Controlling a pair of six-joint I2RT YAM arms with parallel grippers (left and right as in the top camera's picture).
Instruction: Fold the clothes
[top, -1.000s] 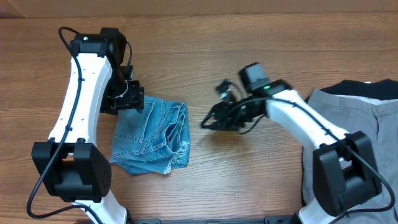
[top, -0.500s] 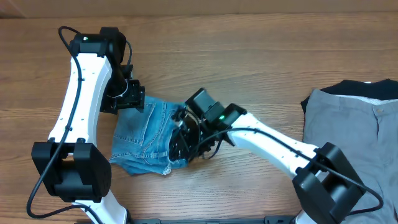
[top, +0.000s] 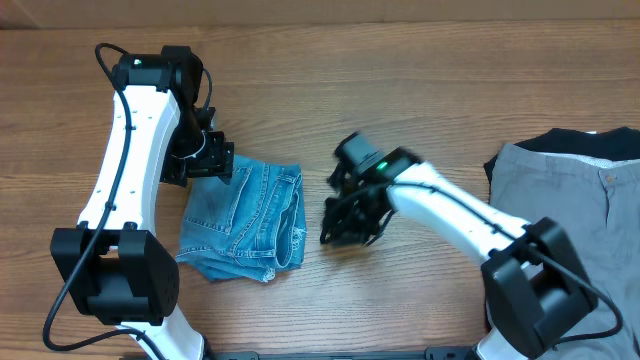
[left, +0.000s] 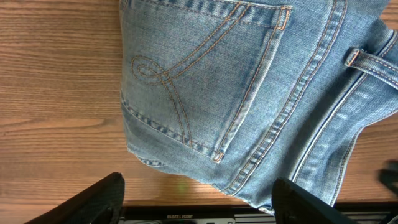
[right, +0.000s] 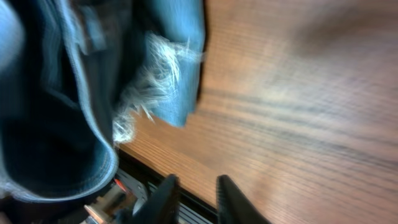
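Observation:
The light blue denim jeans (top: 243, 219) lie folded in a small bundle on the wooden table, left of centre. My left gripper (top: 207, 161) hovers at their far left corner, open and empty; the left wrist view (left: 199, 208) shows the jeans' stitched back pocket (left: 205, 81) below it. My right gripper (top: 345, 226) is just right of the jeans, not touching them. Its fingers (right: 196, 198) are nearly together with nothing between them. The frayed hem (right: 149, 93) shows in the right wrist view, blurred. Grey trousers (top: 560, 205) and a black garment (top: 590, 141) lie at the right edge.
The right arm (top: 450, 205) stretches across the table between the jeans and the grey trousers. The table's front edge (right: 186, 180) shows close below the right gripper's fingers.
My right gripper swung left onto the jeans' right edge, then drew back to the right, off the denim. The jeans' right edge lies neater. The left arm has not moved.

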